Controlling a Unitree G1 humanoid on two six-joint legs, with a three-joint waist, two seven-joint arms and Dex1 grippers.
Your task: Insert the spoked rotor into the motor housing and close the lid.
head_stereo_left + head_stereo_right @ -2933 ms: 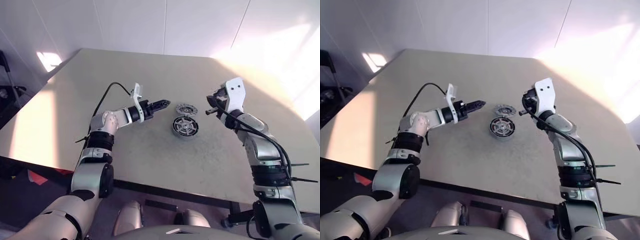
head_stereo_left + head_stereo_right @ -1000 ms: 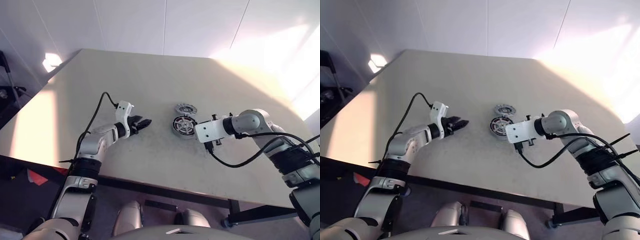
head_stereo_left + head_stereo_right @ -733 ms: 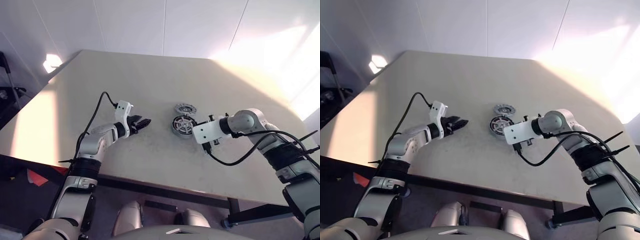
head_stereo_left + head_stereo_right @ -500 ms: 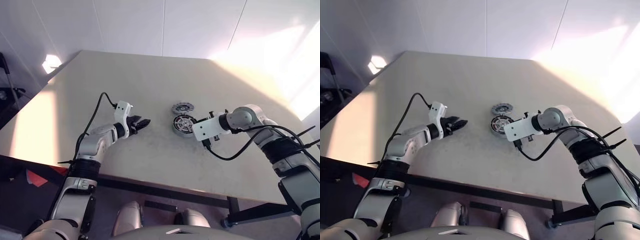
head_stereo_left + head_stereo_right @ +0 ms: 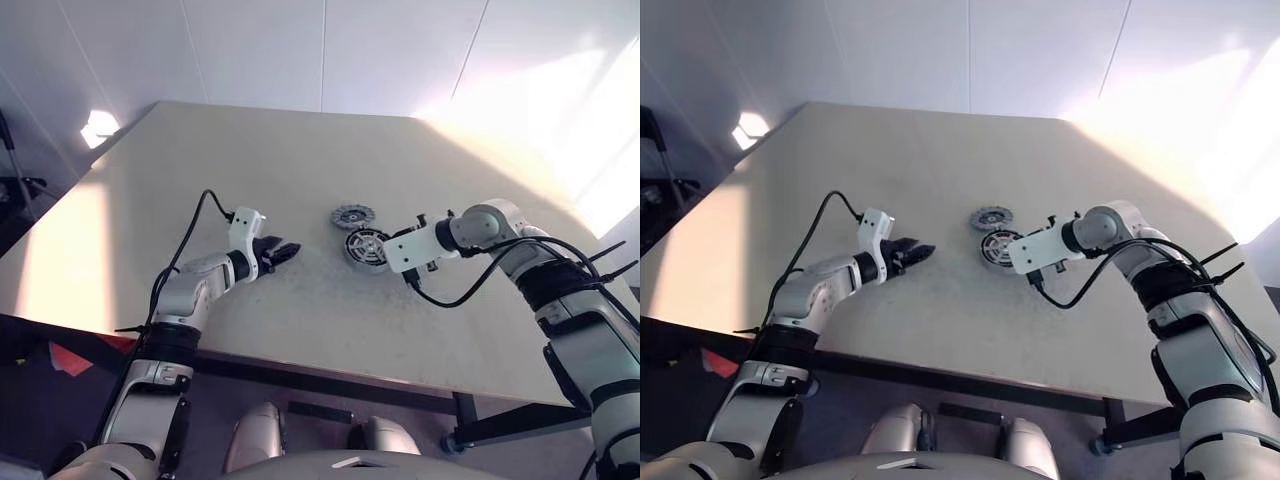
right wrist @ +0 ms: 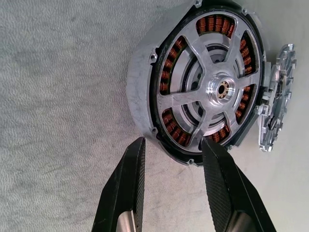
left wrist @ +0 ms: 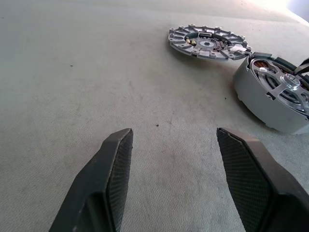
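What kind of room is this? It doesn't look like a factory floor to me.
Probably a lab or test room rather than a workshop. A plain beige table stands against bare white wall panels, and on it lie just motor parts: a motor housing and its lid.

A broad beige table [image 5: 300, 150] fills the frame's middle, white panelled wall [image 5: 260, 50] above, dark floor [image 5: 40, 370] at lower left.
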